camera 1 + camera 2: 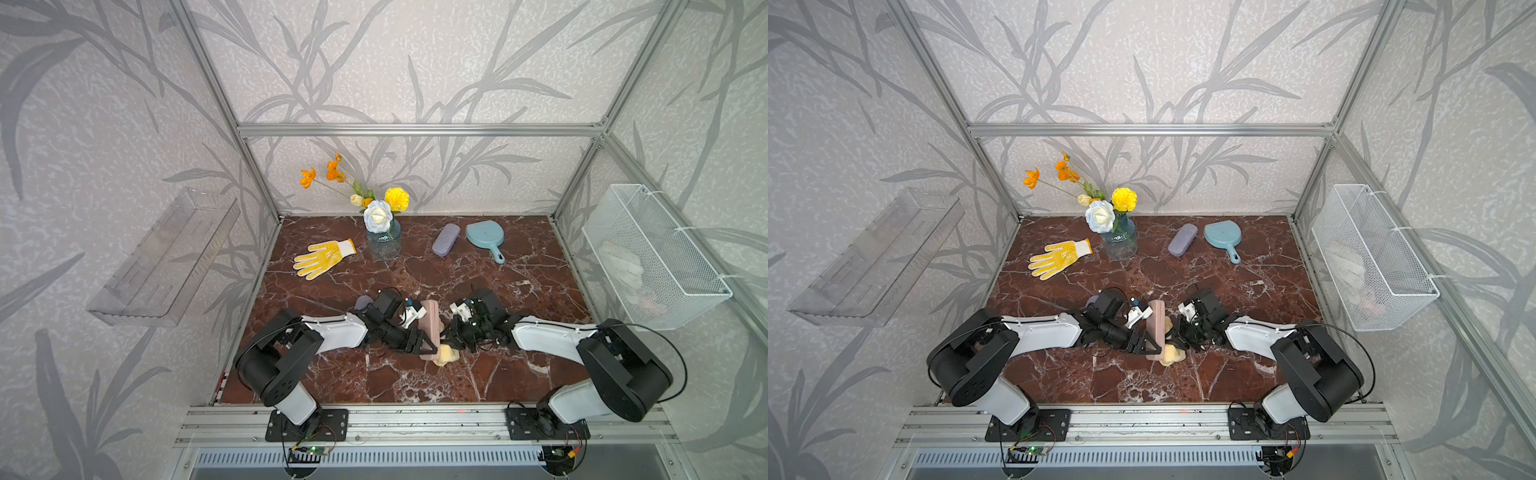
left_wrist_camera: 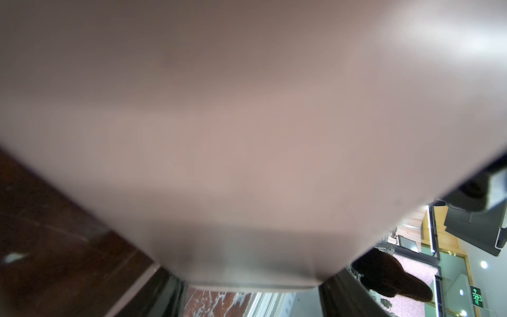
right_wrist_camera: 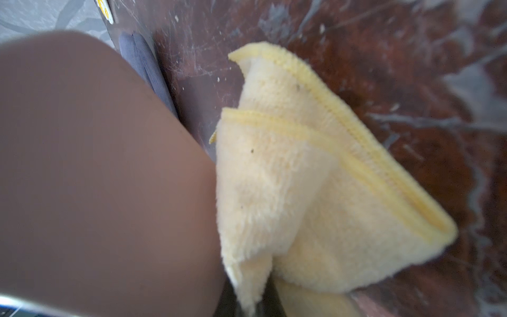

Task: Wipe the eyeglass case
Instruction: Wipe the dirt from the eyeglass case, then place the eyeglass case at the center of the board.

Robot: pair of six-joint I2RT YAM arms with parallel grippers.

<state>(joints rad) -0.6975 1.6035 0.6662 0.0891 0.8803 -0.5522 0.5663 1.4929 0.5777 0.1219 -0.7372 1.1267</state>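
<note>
Left jaws: clamped on pink eyeglass case [image 1: 431,323] | right jaws: pinching yellow cloth [image 1: 448,355], just beside the case

**One lit sign, no words that can be read**

The only sign is a small green lit sign [image 2: 476,299], seen in the left wrist view in the room beyond the table. It carries a pale arrow and, beside it, a running-figure pictogram of the emergency-exit kind. No letters or numbers can be made out on it, and what it is fixed to cannot be told.

In both top views the yellow-dotted glove [image 1: 323,257] has a small mark on the back of the hand, too small to read. The pink eyeglass case [image 2: 247,137] and the yellow cloth [image 3: 301,192] show plain surfaces, blurred at close range, and nothing on them is legible.
</note>
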